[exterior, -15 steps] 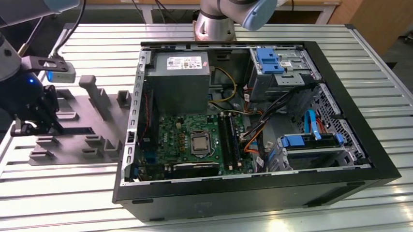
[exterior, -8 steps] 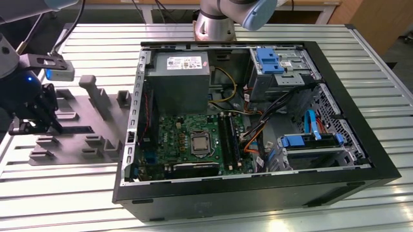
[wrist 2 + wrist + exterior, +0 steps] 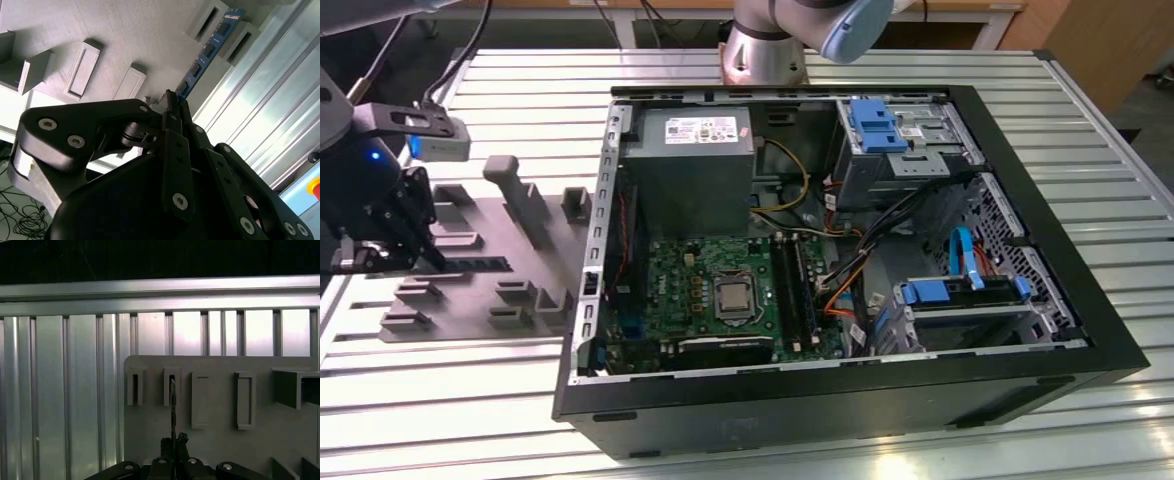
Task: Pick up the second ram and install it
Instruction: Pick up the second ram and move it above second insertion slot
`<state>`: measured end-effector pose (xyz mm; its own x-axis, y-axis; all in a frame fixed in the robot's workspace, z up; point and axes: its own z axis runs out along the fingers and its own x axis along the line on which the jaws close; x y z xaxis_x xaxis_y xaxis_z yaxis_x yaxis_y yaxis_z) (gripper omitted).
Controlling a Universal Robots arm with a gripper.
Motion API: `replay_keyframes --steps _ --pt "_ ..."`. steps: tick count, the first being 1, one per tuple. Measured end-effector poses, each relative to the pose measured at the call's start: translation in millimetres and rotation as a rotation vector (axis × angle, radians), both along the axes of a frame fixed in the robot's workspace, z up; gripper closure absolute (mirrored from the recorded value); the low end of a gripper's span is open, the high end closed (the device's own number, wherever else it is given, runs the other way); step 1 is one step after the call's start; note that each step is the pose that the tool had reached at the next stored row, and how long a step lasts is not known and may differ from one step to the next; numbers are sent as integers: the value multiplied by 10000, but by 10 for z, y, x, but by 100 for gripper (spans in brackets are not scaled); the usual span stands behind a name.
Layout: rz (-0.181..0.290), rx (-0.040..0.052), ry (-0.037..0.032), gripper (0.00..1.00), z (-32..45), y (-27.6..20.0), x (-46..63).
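Observation:
The second ram [image 3: 209, 48] is a thin blue-green board with dark chips. It is held on edge above the grey holder tray [image 3: 494, 290], out of the tray's slots [image 3: 171, 376]. My gripper [image 3: 171, 101] is shut on the near end of the ram, one finger on each flat face. In the first wrist view the ram [image 3: 172, 407] shows edge-on, rising from between the fingertips [image 3: 164, 444]. In the exterior view my gripper [image 3: 427, 256] sits at the left, over the tray, and the ram [image 3: 474, 263] shows as a dark strip beside it.
An open black PC case [image 3: 854, 400] lies in the middle of the ribbed metal table [image 3: 1067, 150]. Inside are a green motherboard [image 3: 687, 285] with long black slots [image 3: 787, 285], a grey power supply [image 3: 687, 150], cables and blue drive brackets [image 3: 874, 125]. The arm's base [image 3: 767, 50] stands behind the case.

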<state>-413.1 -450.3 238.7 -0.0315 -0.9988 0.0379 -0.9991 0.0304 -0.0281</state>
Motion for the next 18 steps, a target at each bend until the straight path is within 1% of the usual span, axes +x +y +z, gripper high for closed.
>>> replay_keyframes --steps 18 --pt "0 0 0 86 260 8 0"
